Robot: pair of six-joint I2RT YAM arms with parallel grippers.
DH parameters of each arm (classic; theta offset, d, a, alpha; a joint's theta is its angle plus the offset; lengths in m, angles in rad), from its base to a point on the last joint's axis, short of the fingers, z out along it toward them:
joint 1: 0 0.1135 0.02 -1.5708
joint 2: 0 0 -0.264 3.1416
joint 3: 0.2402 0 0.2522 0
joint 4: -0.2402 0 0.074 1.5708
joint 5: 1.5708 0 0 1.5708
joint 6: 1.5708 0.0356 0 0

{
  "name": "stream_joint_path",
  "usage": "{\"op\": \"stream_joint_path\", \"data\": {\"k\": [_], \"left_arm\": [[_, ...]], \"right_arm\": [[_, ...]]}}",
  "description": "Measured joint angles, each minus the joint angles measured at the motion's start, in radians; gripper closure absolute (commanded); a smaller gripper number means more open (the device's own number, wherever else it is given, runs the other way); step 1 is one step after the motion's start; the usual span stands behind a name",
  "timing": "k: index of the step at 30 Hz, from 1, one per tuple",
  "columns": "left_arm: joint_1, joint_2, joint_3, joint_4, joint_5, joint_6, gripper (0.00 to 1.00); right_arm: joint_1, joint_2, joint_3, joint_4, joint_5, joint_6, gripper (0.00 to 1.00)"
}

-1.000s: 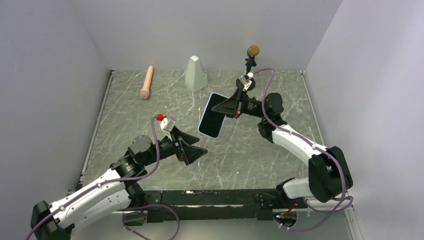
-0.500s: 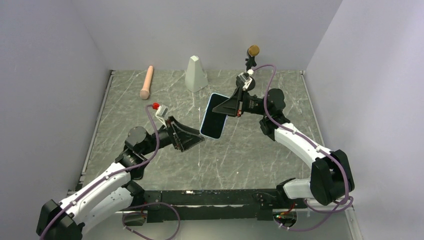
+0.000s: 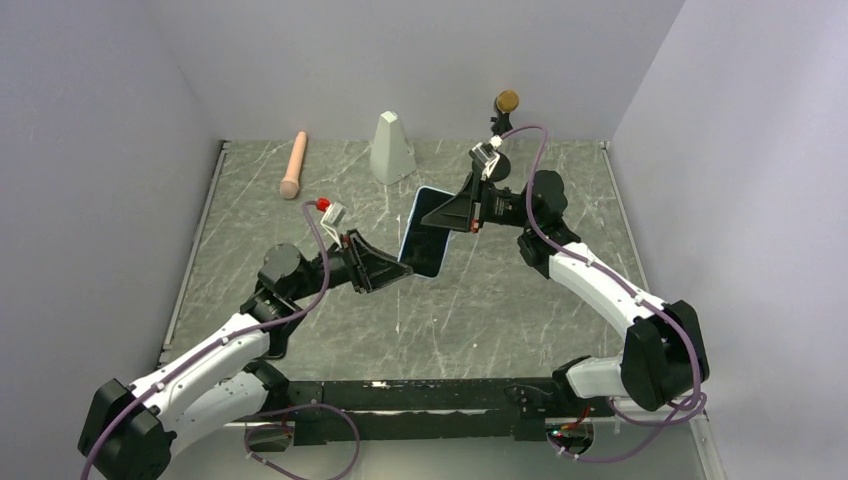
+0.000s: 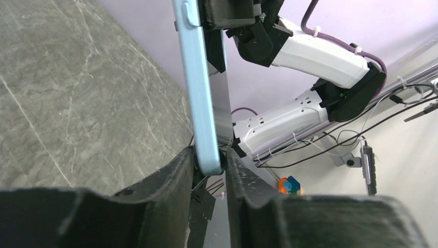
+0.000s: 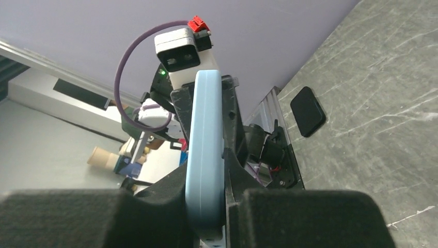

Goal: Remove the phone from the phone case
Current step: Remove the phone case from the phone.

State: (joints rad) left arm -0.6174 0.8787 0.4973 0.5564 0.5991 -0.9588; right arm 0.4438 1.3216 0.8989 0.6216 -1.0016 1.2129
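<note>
The phone [image 3: 424,236], dark screen showing, sits inside the light-blue phone case [image 3: 437,268] and hangs above the middle of the table, tilted on its long axis. My right gripper [image 3: 449,216] is shut on its upper right edge; the right wrist view shows the case [image 5: 205,144] pinched between the black fingers [image 5: 206,188]. My left gripper [image 3: 405,266] has come in from the lower left. In the left wrist view its two fingers press both faces of the case's [image 4: 199,88] lower end, at the gripper [image 4: 210,160].
A pink cylinder [image 3: 293,165] and a white wedge-shaped block [image 3: 391,147] lie at the back of the marble table [image 3: 300,220]. A brown-topped black stand [image 3: 507,102] is at the back right. A small flat black object [image 5: 308,110] lies near the table edge. Walls enclose three sides.
My left arm has reached up and to the right to the phone's lower end, and its jaws have closed from wide open onto the case. The right gripper kept its grip.
</note>
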Motion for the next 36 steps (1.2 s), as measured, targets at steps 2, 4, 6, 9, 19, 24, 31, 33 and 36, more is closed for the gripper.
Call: {"op": "stream_joint_path", "data": {"k": [2,4,6,9,19,24,31,33,36], "left_arm": [[0.003,0.008,0.013,-0.005,0.016,0.009,0.9],[0.011,0.015,0.026,-0.026,0.04,0.024,1.0],[0.018,0.025,0.037,-0.043,0.067,0.029,1.0],[0.024,0.048,0.07,-0.048,0.138,0.076,1.0],[0.025,0.0,0.084,0.026,0.302,0.27,1.0],[0.018,0.015,0.108,0.006,0.396,0.365,1.0],[0.039,0.067,0.144,-0.021,0.521,0.465,1.0],[0.063,0.087,0.153,-0.038,0.479,0.495,1.0],[0.105,0.13,0.155,-0.094,0.392,0.517,1.0]], "right_arm": [[0.0,-0.001,0.01,-0.03,-0.002,-0.027,1.0],[0.0,-0.001,0.024,-0.058,-0.011,-0.062,1.0],[0.0,-0.002,0.046,-0.076,-0.033,-0.111,1.0],[0.0,-0.002,0.076,-0.09,-0.069,-0.144,1.0],[0.041,0.123,0.022,0.546,-0.143,0.346,1.0],[0.055,0.174,-0.026,0.747,-0.134,0.543,1.0],[0.078,0.203,-0.039,0.811,-0.097,0.73,1.0],[0.092,0.202,-0.042,0.816,-0.096,0.766,1.0],[0.137,0.197,-0.042,0.826,-0.104,0.793,1.0]]}}
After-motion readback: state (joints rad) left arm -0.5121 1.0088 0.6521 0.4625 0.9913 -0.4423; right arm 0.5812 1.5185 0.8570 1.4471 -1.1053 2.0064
